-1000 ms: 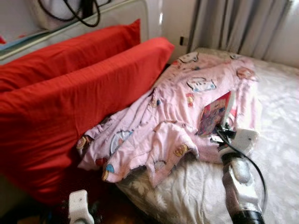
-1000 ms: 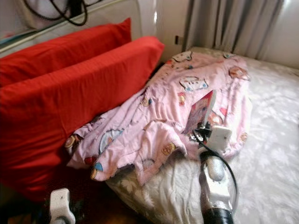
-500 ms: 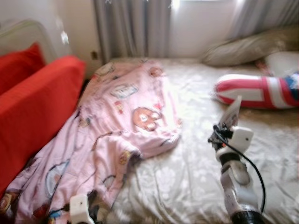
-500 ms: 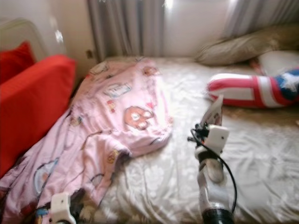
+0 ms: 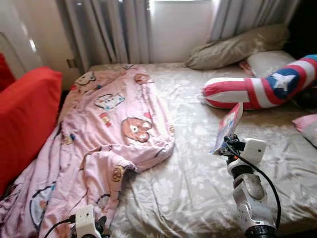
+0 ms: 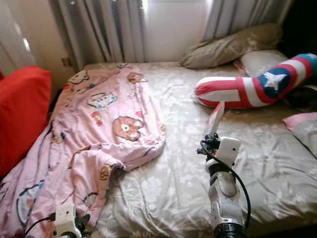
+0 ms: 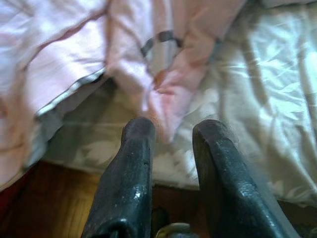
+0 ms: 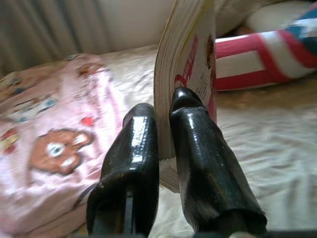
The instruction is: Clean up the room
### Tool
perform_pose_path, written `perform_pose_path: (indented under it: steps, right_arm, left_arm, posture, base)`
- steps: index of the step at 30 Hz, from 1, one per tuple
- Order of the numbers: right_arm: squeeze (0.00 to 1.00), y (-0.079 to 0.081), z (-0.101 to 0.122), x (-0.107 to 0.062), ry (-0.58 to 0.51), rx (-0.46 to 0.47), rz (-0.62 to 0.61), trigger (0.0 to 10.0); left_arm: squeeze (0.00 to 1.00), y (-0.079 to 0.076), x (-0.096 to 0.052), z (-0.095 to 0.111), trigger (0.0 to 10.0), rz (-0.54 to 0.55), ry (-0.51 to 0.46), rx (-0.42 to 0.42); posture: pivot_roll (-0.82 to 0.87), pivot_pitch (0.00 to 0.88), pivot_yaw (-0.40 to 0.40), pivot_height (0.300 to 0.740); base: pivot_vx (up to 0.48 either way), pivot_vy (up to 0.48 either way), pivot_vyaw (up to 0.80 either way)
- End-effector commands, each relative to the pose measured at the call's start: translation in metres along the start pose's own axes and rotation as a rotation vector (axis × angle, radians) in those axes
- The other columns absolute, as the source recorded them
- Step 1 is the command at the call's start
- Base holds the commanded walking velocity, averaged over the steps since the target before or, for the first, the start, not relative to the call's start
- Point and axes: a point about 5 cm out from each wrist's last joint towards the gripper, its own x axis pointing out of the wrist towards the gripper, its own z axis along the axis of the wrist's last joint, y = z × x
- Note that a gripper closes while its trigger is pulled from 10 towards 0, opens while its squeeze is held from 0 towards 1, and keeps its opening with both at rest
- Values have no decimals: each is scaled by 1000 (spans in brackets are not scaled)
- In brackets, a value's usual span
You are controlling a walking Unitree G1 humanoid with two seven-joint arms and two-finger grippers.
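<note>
While I look down at the bed (image 5: pixel 188 183), my right gripper (image 8: pixel 163 119) is pinching a thin book (image 5: pixel 227 127), held upright above the sheet, near the striped star bolster (image 5: pixel 257 87). Left gripper (image 7: pixel 173 131) hangs low at the bed's edge, fingers spread, nothing between them. Pink cartoon blanket (image 5: pixel 109 124) lies crumpled across the bed's left side, beside the red cushion (image 5: pixel 25 119). Beige pillow (image 5: pixel 233 47) by the curtains (image 5: pixel 109 29).

grey curtains (image 5: pixel 106 29), red cushion (image 5: pixel 22 116), wooden floor (image 7: pixel 44 203)
</note>
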Motion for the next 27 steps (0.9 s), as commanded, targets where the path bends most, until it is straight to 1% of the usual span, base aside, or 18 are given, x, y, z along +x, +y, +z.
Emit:
perform_pose_path:
  steps: [1, 12, 27]
  right_arm:
    - [0, 4, 3, 3, -7, -7, 26, 10000]
    - [0, -1, 2, 3, -1, -7, 7, 10000]
    - [0, 0, 1, 3, -2, -8, 11, 10000]
  left_arm:
    - [0, -2, 0, -1, 10000, -8, 8, 27]
    - [0, -2, 0, -1, 10000, -19, 17, 48]
    - [0, -3, 0, -3, 10000, -21, 23, 54]
  posture:
    - [30, 0, 9, 717]
    - [20, 0, 20, 717]
    - [15, 0, 26, 717]
  base:
    - [0, -277, 0]
    - [0, -306, 0]
    - [0, -303, 0]
